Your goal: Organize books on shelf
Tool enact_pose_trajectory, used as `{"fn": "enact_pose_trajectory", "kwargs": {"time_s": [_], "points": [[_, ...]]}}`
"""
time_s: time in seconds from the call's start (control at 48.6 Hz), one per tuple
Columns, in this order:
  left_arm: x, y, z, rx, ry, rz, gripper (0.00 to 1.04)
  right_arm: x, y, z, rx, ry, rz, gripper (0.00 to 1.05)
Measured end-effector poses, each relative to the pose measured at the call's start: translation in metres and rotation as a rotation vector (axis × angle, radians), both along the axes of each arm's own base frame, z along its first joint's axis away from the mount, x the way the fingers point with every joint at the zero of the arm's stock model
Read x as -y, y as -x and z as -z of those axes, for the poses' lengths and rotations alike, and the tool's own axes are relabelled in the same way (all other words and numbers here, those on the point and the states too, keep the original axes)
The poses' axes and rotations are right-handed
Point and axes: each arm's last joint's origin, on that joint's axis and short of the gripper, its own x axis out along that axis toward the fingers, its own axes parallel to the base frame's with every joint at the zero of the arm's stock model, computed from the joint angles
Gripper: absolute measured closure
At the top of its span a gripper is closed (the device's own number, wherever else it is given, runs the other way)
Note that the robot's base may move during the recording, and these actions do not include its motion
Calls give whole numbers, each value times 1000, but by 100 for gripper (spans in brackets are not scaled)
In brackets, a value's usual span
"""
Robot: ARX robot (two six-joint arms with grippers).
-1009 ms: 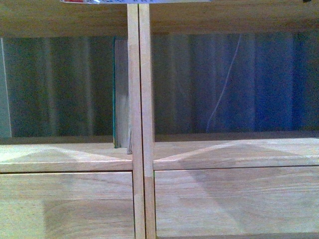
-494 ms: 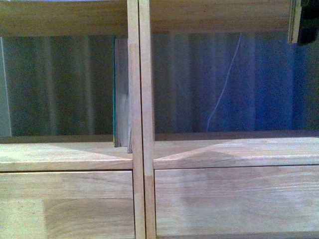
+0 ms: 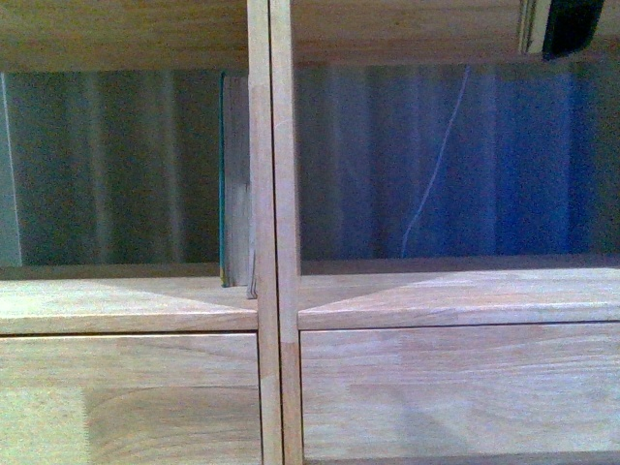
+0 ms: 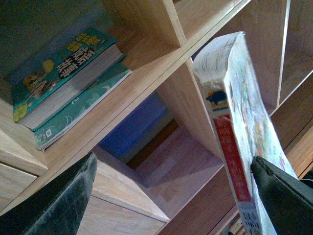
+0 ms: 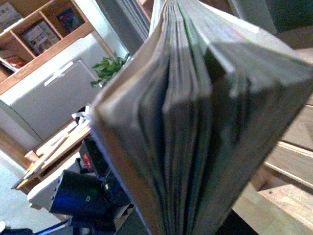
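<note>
Light-wood shelf [image 3: 126, 305]: the green-edged book [image 3: 235, 184] stands upright in the left compartment, against the central divider [image 3: 269, 194]. Left fingers [image 4: 63, 200] are spread wide and empty. Right fingers [image 3: 567, 27] clamp the red-spined paperback [image 4: 234, 147] in front of the upper shelf.

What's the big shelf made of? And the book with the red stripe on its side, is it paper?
The shelf looks like light wood with a smooth, faintly shiny finish: you can see grain lines and joined strips. The paperback looks like paper, probably with a glossy printed cover; its thin page edges show at one end.
</note>
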Motion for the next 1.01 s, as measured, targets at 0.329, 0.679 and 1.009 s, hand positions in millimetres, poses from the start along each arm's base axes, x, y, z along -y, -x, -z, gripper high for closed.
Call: {"fn": "enact_pose_trajectory", "kwargs": {"time_s": [0.329,0.679,1.009], "points": [[12,-2,-9,54,-14,37,8,-5,4,6,5,11,-8,97],[18,-2,-9,66,-15,33,58,-5,2,14,-8,23,-11,97],[19,-2,-11,39,19,51,97,-5,-4,18,-25,27,13,97]]}}
